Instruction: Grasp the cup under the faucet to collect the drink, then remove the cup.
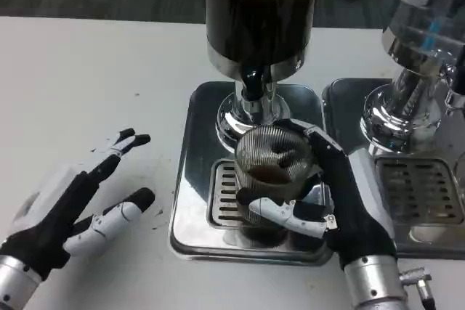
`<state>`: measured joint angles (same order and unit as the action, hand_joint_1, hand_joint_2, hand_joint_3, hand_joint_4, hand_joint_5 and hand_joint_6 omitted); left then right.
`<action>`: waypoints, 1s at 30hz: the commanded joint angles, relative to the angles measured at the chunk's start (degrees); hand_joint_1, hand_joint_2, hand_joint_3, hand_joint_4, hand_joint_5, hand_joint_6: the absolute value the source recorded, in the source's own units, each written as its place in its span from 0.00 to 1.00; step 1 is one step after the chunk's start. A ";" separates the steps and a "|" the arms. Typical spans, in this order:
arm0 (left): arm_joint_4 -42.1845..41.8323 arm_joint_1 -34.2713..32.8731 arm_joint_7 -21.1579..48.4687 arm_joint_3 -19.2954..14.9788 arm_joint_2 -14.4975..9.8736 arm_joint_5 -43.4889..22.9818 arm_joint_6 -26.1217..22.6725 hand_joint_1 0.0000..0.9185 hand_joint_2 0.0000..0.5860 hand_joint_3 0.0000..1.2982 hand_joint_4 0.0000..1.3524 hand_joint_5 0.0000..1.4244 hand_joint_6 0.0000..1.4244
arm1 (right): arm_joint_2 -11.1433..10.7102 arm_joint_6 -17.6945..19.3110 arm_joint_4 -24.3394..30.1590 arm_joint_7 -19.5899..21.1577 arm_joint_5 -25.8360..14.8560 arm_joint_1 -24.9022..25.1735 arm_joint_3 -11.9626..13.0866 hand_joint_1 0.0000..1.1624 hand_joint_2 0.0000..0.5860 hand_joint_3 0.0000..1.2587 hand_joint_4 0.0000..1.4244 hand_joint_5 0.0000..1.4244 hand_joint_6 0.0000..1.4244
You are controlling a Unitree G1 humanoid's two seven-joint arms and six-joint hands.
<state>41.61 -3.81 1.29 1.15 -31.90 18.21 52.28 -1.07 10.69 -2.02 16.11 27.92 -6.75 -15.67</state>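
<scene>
White table (pixel 87 63) carries two beverage dispensers side by side. The nearer, central dispenser (pixel 261 12) has a dark cylindrical tank on a chrome collar, standing at the back of a polished steel drip tray (pixel 190 201) with a slotted grate (pixel 221 205) in its front half. A second dispenser (pixel 418 49), chrome-based with a clear upper body, stands on its own steel tray (pixel 429 245) at the right edge, the two trays just beside each other. The black faucet (pixel 253 83) hangs below the central tank's collar. The ribbed glass cup (pixel 270 165) sits upright over the grate, slightly in front of and below the faucet, with dark drink in its lower part. Right hand (pixel 334 201) wraps the cup from the right side: black fingers (pixel 320 147) curve around its far side, while a white thumb (pixel 280 214) crosses its front near the base, so the hand grips the cup. Left hand (pixel 76 208) hovers above the table well to the left of the tray, turned on its side, fingers spread apart and holding nothing. A few small dark specks lie on the table near its fingertips.
</scene>
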 commanded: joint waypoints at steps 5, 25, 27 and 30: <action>-4.73 2.40 -3.62 -0.07 -3.55 6.01 -1.40 0.00 0.26 0.01 0.00 0.00 0.00 | -1.49 0.03 6.83 -1.08 0.01 -4.07 0.43 0.85 0.37 0.26 0.37 0.43 0.63; -25.94 16.26 -14.29 -1.48 -8.52 22.50 -15.62 0.00 0.21 0.00 0.00 0.00 0.00 | -4.63 -0.19 17.99 -6.51 0.58 -11.70 -0.58 0.85 0.37 0.26 0.36 0.43 0.63; -28.25 18.15 -14.72 -1.61 -8.71 23.17 -16.26 0.00 0.21 0.00 0.00 0.00 0.00 | -4.95 -0.06 19.34 -7.21 0.62 -12.83 -0.76 0.85 0.38 0.26 0.36 0.43 0.62; -31.05 20.58 -15.91 -1.66 -8.42 24.46 -16.89 0.00 0.21 0.00 0.00 0.00 0.00 | -5.29 0.26 20.52 -7.92 0.73 -13.61 -1.02 0.85 0.38 0.26 0.36 0.43 0.62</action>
<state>13.03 14.62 -12.97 -0.13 -39.73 41.27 36.03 -6.17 9.75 15.65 8.63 29.08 -20.06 -16.45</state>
